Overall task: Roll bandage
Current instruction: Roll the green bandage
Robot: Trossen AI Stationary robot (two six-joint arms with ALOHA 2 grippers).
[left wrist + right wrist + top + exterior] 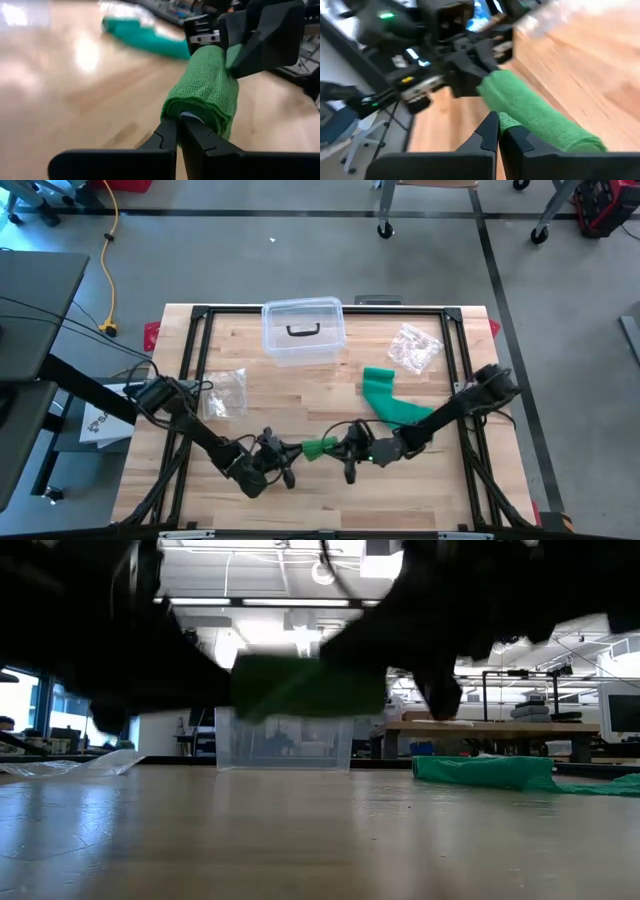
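Two sets of my fingers, left gripper (pixel 283 450) and right gripper (pixel 345 448), clench the green bandage roll (pixel 320 447) above the desk (pixel 300 395); I should keep tension even while turning

Bin: clear lidded plastic bin (pixel 303 331), far centre of desk (pixel 290 405)
Bags: crinkled plastic bags, left (pixel 224 392) and far right (pixel 414 347)

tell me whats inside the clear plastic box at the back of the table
From above, the clear box shows only a dark handle on its lid. In the low view its walls show nothing inside, though the held green roll covers its top.
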